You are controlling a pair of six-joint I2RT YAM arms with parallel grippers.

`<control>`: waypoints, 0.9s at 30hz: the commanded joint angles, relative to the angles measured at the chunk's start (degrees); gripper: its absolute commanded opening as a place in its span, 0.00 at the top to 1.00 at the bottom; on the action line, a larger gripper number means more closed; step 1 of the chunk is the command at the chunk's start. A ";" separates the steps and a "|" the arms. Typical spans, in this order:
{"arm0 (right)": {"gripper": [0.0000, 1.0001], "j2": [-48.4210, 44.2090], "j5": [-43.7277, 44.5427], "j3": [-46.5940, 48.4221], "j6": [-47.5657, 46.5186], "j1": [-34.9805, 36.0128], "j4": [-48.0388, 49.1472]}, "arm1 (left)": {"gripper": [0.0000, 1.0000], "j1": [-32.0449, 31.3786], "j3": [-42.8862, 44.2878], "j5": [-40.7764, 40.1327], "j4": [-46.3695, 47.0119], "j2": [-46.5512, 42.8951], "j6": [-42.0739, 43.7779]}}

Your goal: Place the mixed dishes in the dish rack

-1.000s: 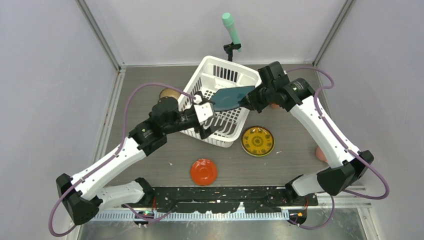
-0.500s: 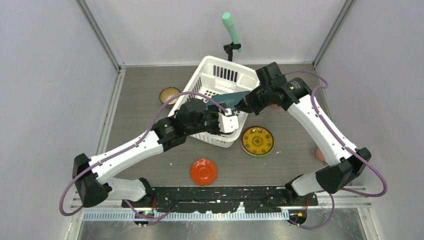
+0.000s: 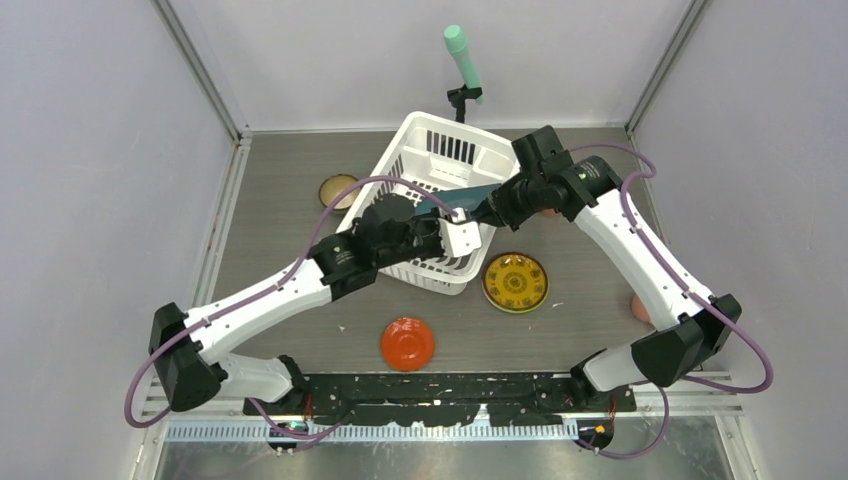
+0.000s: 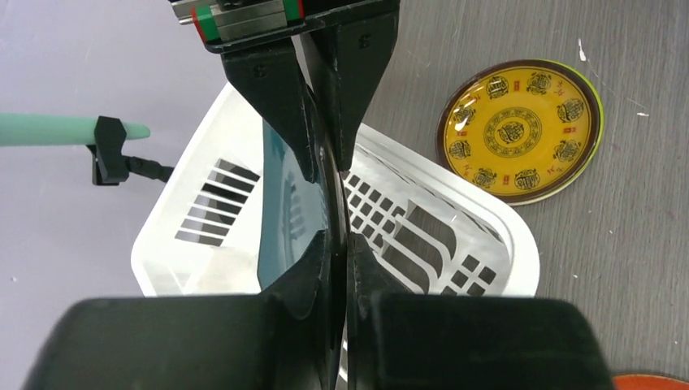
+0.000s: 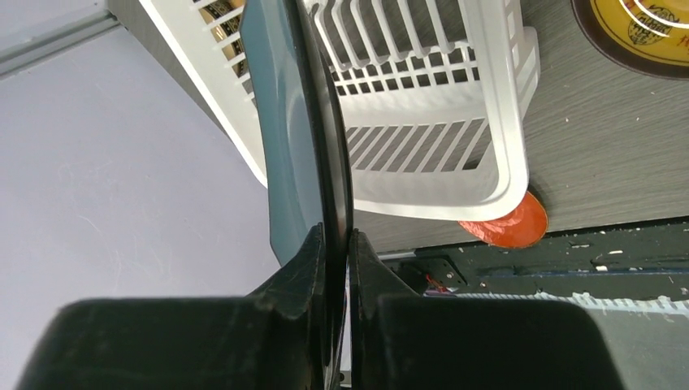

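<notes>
The dark teal plate (image 3: 470, 193) hangs on edge over the white dish rack (image 3: 437, 138), held by both grippers. My left gripper (image 3: 452, 214) is shut on its near rim, and in the left wrist view the left gripper (image 4: 343, 244) pinches the teal plate (image 4: 286, 203). My right gripper (image 3: 488, 209) is shut on the same rim, and the right wrist view shows the right gripper (image 5: 337, 237) clamping the plate (image 5: 284, 122). On the table lie a yellow patterned plate (image 3: 515, 282), a red-orange dish (image 3: 407, 343) and a small brown bowl (image 3: 338, 189).
A mint-green cylinder (image 3: 463, 58) on a black stand rises behind the rack. A pink mug (image 3: 639, 308) sits partly hidden behind the right arm at the right edge. Metal frame posts and grey walls close in the table.
My left arm moved slightly right above the rack, and its gripper closed on the teal plate's rim. The right gripper kept its hold, almost still.
</notes>
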 commanded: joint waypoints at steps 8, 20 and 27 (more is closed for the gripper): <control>0.62 -6.41 1.36 -3.49 1.22 -0.96 11.93 | 1.00 -0.32 -8.31 -3.56 23.93 -1.98 -13.92; 0.26 -12.73 8.70 -5.18 -1.27 -2.87 10.15 | 1.00 -0.32 -21.45 -16.39 50.97 -7.36 -31.13; 0.26 -15.48 14.64 -4.79 -3.96 -3.66 8.17 | 1.00 0.62 -24.81 -17.67 61.70 -3.89 -38.36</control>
